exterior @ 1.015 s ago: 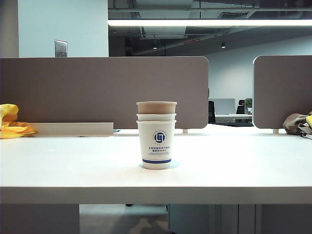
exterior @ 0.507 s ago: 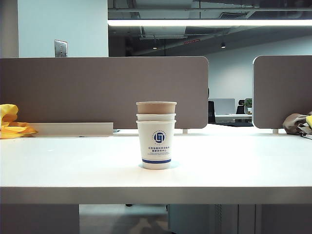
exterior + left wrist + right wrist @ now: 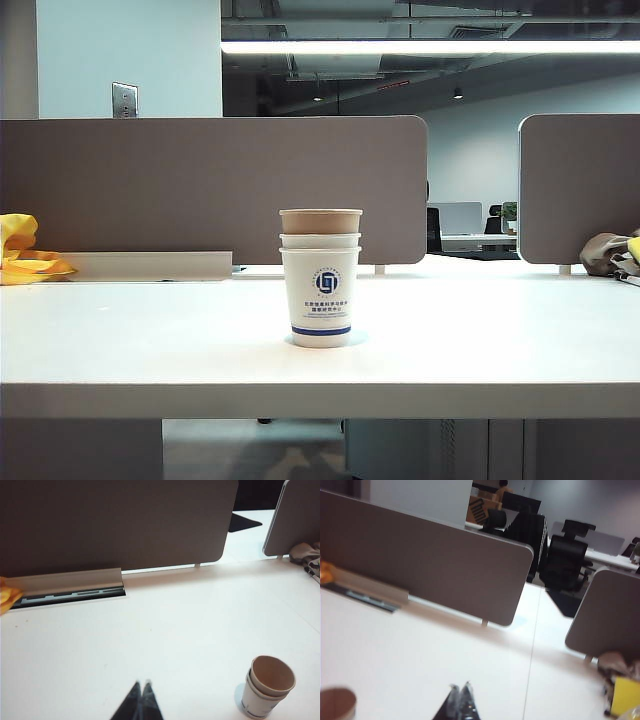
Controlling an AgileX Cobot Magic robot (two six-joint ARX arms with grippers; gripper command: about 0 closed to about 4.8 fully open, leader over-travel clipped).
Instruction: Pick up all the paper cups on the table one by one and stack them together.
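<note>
The paper cups (image 3: 321, 283) stand nested in one upright stack at the middle of the table (image 3: 150, 340): a white cup with a blue logo outside, a second white rim above it, the brown kraft cup on top. The left wrist view looks down into the stack of paper cups (image 3: 267, 686), with my left gripper (image 3: 142, 684) shut and empty, well apart from it above bare table. In the right wrist view my right gripper (image 3: 460, 687) is shut and empty, and only the brown rim of the cups (image 3: 337, 703) peeks in at the frame's edge. Neither gripper appears in the exterior view.
Grey-brown partition panels (image 3: 210, 185) run along the table's back edge, with a cable tray (image 3: 150, 265) at their foot. Yellow cloth (image 3: 25, 255) lies at the far left, and a bundle of grey and yellow things (image 3: 612, 255) at the far right.
</note>
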